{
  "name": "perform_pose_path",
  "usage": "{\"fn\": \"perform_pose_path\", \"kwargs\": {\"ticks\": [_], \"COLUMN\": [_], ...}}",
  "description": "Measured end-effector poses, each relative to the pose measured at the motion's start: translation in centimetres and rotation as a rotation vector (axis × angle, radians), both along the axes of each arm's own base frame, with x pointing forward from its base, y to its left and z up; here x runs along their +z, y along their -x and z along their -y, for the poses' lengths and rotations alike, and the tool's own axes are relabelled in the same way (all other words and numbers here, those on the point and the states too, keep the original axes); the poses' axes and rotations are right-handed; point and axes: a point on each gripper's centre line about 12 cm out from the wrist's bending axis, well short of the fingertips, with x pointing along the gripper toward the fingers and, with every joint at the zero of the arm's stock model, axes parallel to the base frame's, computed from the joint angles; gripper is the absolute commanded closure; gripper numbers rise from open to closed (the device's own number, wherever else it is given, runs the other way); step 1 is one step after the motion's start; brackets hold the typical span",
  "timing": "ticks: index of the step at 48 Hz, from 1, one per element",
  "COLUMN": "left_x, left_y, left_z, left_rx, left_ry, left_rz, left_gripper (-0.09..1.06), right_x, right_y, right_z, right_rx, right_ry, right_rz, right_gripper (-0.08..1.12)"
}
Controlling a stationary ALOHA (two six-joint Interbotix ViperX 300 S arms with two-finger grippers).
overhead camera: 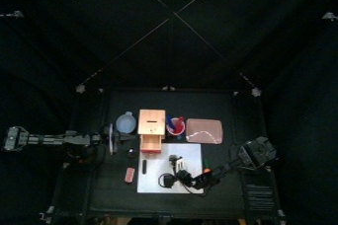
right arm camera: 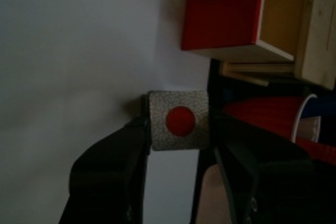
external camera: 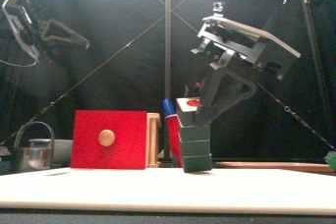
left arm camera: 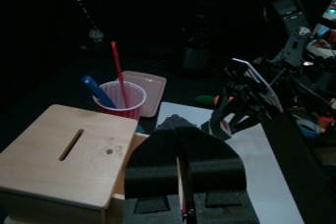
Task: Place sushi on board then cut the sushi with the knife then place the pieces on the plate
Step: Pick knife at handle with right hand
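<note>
The setting is a robotics laboratory test cell, not a domestic kitchen. A small black table [overhead camera: 99,194] stands in a booth, with black curtains [overhead camera: 169,22] filling the far background. Two black robot arms are mounted at the table: the left arm [overhead camera: 46,138] at its left edge and the right arm [overhead camera: 254,155] at its right edge. The items on the table are play props, not real kitchenware: a white cutting board [overhead camera: 158,175] near the front, a pale wooden box [overhead camera: 150,120] with a red drawer front [external camera: 110,140], a red cup [left arm camera: 121,97] holding toy knives [left arm camera: 114,66], a flat pink tray [overhead camera: 205,128] and a toy sushi roll [external camera: 195,147] of dark green blocks.
</note>
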Motion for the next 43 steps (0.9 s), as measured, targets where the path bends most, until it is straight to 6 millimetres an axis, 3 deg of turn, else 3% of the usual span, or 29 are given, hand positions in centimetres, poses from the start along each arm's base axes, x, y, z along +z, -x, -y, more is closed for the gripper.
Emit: {"fn": "perform_pose_path", "kwargs": {"ticks": [23, 43], "left_x": [0.0, -0.1], "left_y": [0.0, 0.0], "left_z": [0.0, -0.3], "left_rx": [0.003, 0.021], "left_ry": [0.003, 0.031], "left_rz": [0.0, -0.001], "left_gripper": [0.78, 0.78], "right_x": [-0.7, -1.1], "right_y": [0.3, 0.4], "right_z": [-2.2, -3.6], "right_rx": [0.001, -0.012], "right_ry": [-0.16, -0.259], "right_rz": [-0.016, -0.022], "right_gripper": [0.1, 0.1]}}
